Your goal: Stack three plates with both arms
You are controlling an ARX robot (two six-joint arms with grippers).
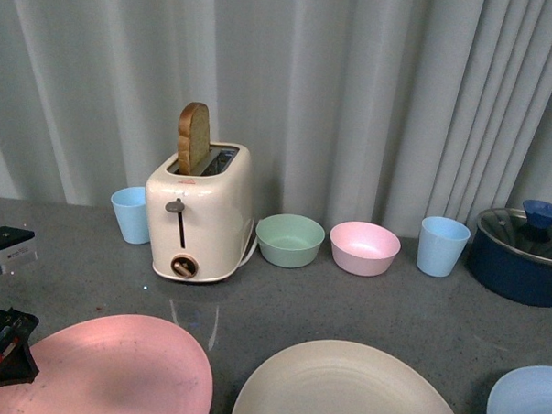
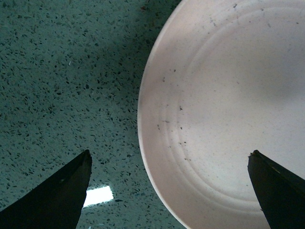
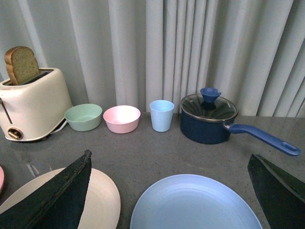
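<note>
Plates: pink plate (image 1: 113,365), cream plate (image 1: 346,389), light blue plate (image 1: 529,401), none stacked yet

All three lie flat in a row along the near side of the table (image 1: 345,302). Pink is at your robot's left, cream in the middle and light blue at the right, with narrow strips of table between them. The toaster (image 1: 201,213), the green bowl (image 1: 290,240) and the pink bowl (image 1: 364,247) stand well behind.

Your left end effector (image 2: 169,152) is spread wide and holds nothing. It straddles the pink plate's rim, with one finger over bare table and the other over the plate's well. You cannot tell from the wrist view whether either finger touches. Your right end effector (image 3: 169,155) is likewise wide and empty. The light blue plate shows between its fingers, and the cream plate lies just beside that.

Expect the plates to be stiff and light, with a matte face that should give fair purchase. The trouble is the shallow rim lying close to the table. There is little lip to get under, and a light plate may skate on the smooth top when nudged. Take each at its outer rim, one finger inside the well and one under the edge, and keep it level once lifted. The cream plate looks the natural base, lying between the two arms.
</note>
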